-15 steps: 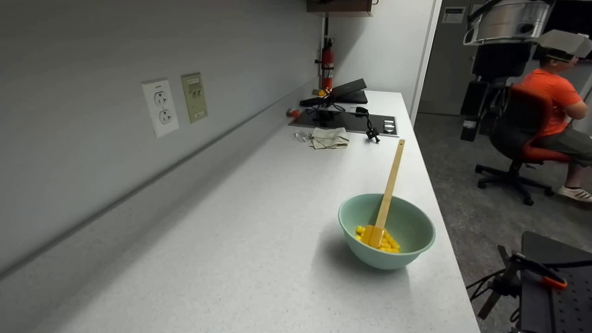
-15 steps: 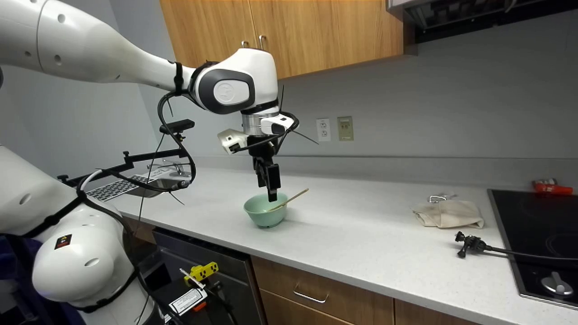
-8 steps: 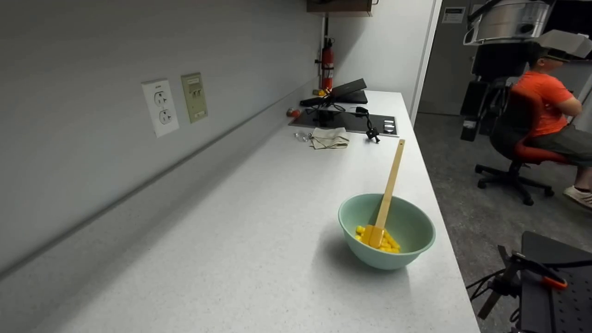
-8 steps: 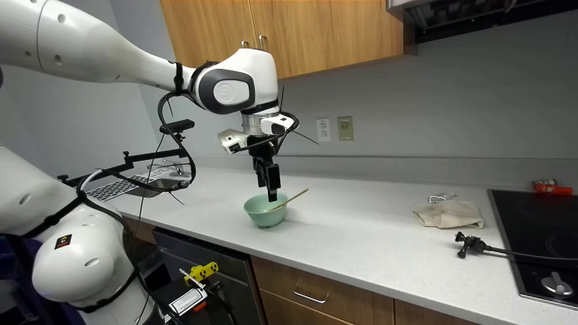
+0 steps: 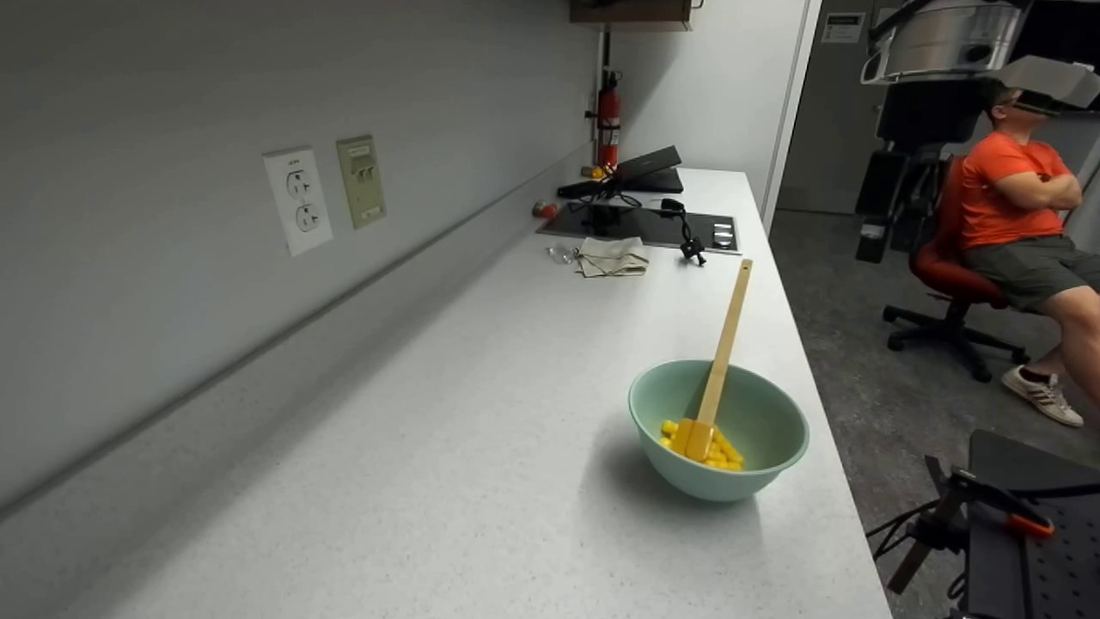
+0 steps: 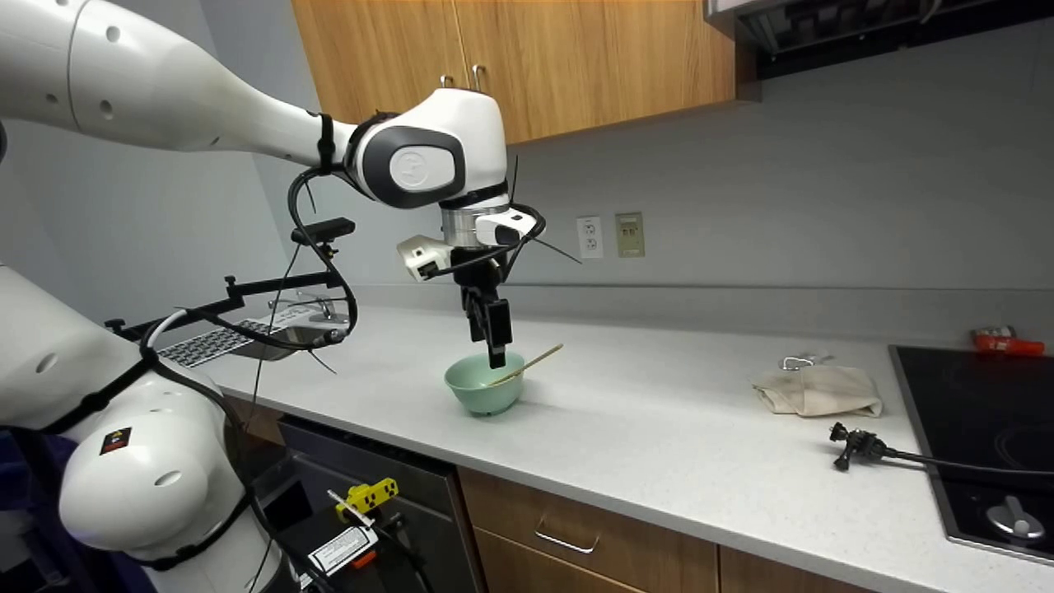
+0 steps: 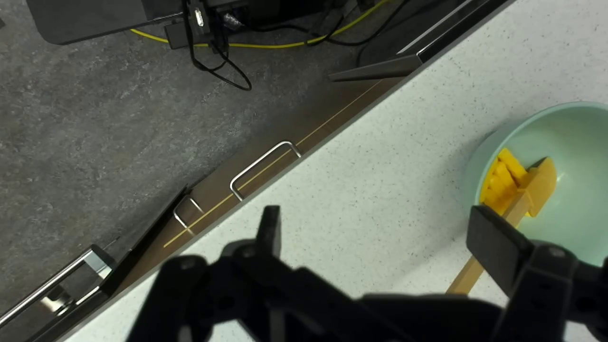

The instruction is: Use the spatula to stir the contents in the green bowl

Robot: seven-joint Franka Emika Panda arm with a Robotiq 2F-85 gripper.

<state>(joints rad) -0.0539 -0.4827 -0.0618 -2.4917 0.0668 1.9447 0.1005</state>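
Note:
The pale green bowl stands on the white counter in both exterior views [image 5: 718, 488] [image 6: 484, 401] and at the right edge of the wrist view [image 7: 586, 152]. The wooden spatula [image 5: 729, 335] leans on the bowl's rim, its orange head down in the bowl and its handle sticking out past the rim. It also shows in an exterior view [image 6: 539, 360] and the wrist view [image 7: 468, 273]. The yellow pieces [image 5: 727, 454] lie around the spatula head, also in the wrist view [image 7: 501, 183]. My gripper [image 7: 380, 232] is open and empty above the counter; one finger overlaps the handle in the wrist view.
A folded cloth [image 6: 823, 391], a black clamp with a cable [image 6: 860, 445] and a cooktop [image 6: 988, 428] lie further along the counter. Wooden cabinets [image 6: 593, 58] hang above. The counter's front edge [image 7: 332, 135] runs near the bowl. A person [image 5: 1014, 189] sits beyond the counter.
The seated person has turned on the chair. The arm, gripper, bowl and spatula have not visibly moved.

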